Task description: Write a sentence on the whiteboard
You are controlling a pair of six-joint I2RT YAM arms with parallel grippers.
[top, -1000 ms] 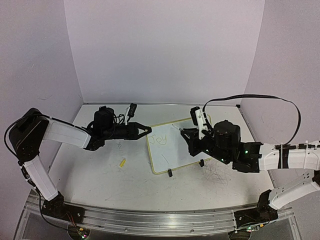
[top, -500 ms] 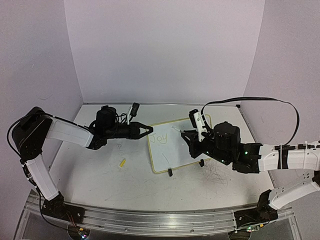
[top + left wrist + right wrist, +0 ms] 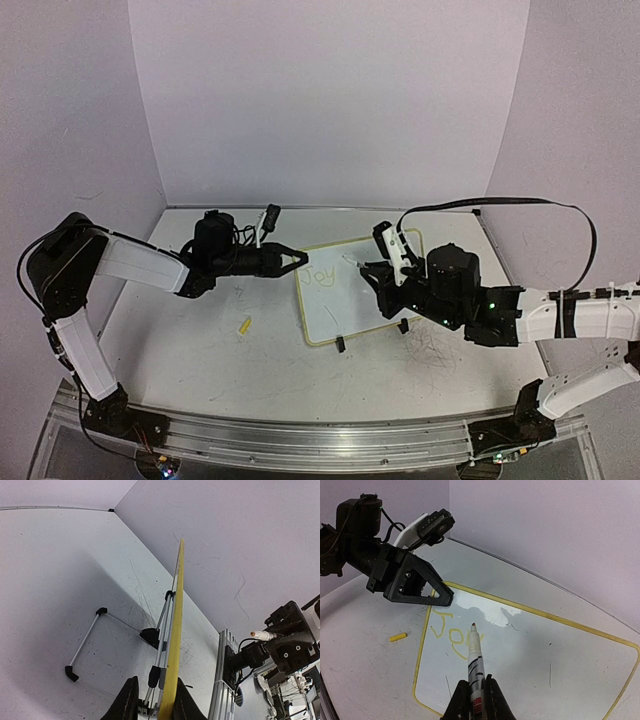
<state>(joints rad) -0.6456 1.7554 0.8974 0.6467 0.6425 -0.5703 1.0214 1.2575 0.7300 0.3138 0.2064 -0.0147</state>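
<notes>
The whiteboard [image 3: 352, 305] stands tilted on two black clip feet mid-table. Yellow-green writing reading "Joy" [image 3: 320, 275] sits at its upper left and also shows in the right wrist view [image 3: 445, 630]. My left gripper [image 3: 298, 259] is shut on the whiteboard's left edge; the left wrist view shows the yellow rim [image 3: 176, 630] edge-on between its fingers [image 3: 125, 705]. My right gripper [image 3: 372, 272] is shut on a white pen [image 3: 474, 655]. The pen's tip points at the board just right of the "y"; I cannot tell whether it touches.
A small yellow pen cap [image 3: 244, 325] lies on the table left of the board and also shows in the right wrist view [image 3: 398, 637]. A wire stand leg [image 3: 85, 640] lies behind the board. An aluminium rail [image 3: 300, 440] runs along the near edge. Walls close the back and sides.
My right gripper and the pen have turned slightly in place by the writing. My left gripper has edged a little right, still holding the board's edge.
</notes>
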